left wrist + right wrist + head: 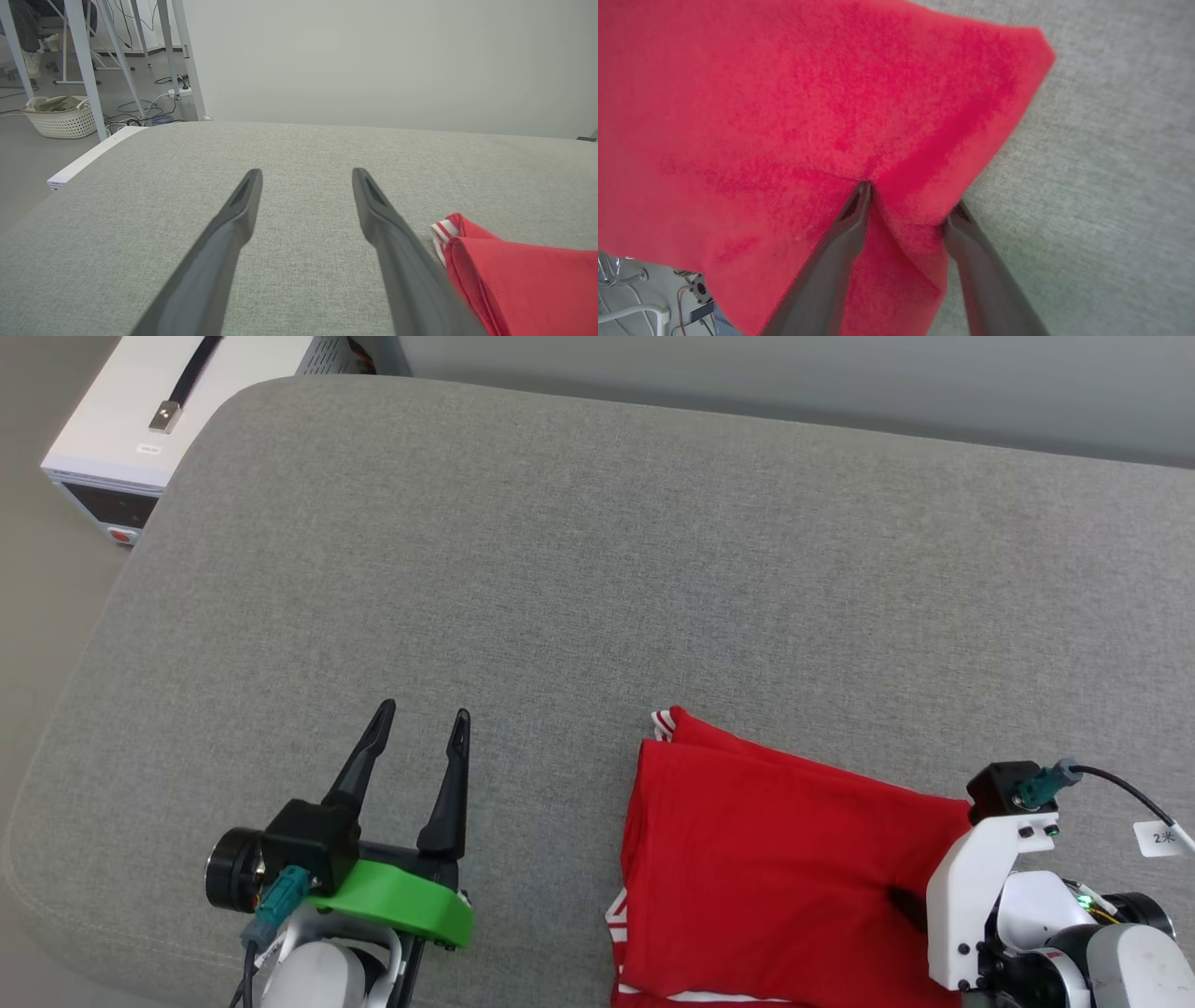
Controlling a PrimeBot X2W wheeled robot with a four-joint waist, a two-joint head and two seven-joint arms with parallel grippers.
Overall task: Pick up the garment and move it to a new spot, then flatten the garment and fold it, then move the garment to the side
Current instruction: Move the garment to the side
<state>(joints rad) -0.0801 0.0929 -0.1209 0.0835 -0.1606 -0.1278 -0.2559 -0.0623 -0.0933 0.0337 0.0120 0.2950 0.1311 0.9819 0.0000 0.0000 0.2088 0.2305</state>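
surface: a wide grey sofa cushion (pixel 560 569), plain woven cloth, rounded at the corner on the robot's left.
jersey: the red jersey (pixel 775 859) lies folded on the near part of the cushion, on the robot's right. it makes a roughly square red pad with layered edges along its far side.
trim: a bit of red-and-white striped trim (pixel 663 721) pokes out at the jersey's far left corner. more white edging shows along its near left edge.
left gripper: the left gripper (pixel 422 711) sits over bare cushion, fingers spread wide with nothing between them.
jersey vs left fingers: the jersey lies off to the right of them, near but apart. in the left wrist view its striped corner sits just beside the right-hand finger, with grey cloth under the tips.
right gripper: the right gripper (pixel 910 196) is down on the jersey's right part.
jersey vs right fingers: a raised ridge of red cloth stands between the two fingers. one tip presses into the cloth, the other sits at the cloth's edge where the grey cushion begins.
right fingers, state: they stand apart with cloth touching both. cannot tell whether the cloth is truly pinched.
off the sofa: a white box (pixel 140 420) stands on the floor past the left corner.
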